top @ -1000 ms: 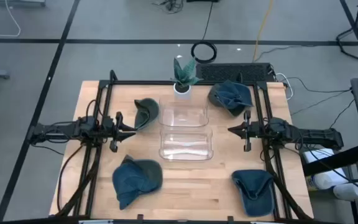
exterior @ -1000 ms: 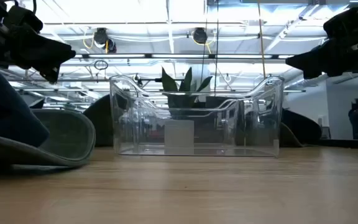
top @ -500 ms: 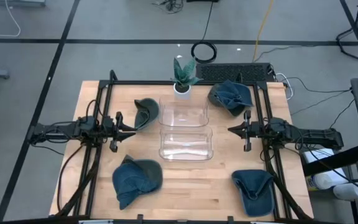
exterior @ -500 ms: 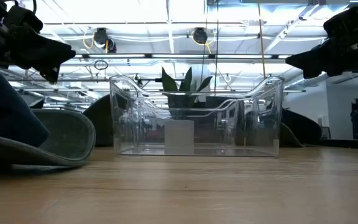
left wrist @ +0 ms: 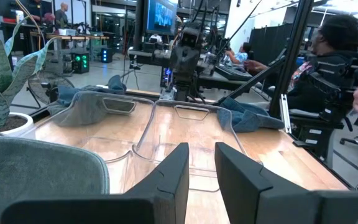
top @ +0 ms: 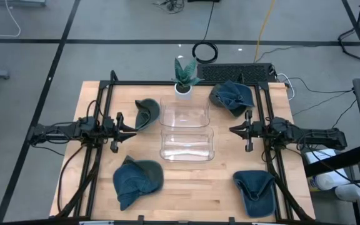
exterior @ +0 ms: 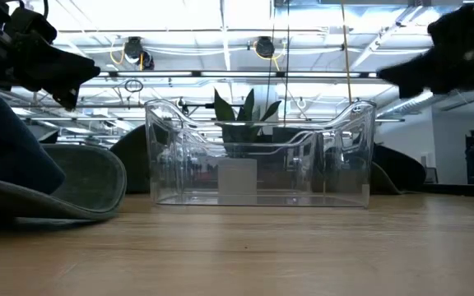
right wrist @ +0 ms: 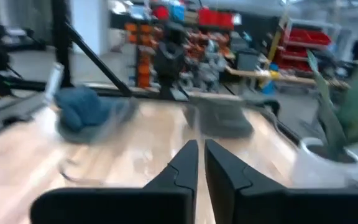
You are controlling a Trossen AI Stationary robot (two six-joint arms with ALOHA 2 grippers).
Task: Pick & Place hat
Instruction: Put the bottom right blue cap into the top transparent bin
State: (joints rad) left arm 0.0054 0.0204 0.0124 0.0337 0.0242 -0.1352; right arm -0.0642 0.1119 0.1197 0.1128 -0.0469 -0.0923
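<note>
On the table (top: 224, 194) nothing is placed yet: four hats (top: 137, 180) lie around the empty clear bins (top: 186, 134), while the left gripper (top: 132, 132), fingers slightly apart, and the near-shut right gripper (top: 234, 130) both hover empty.
</note>
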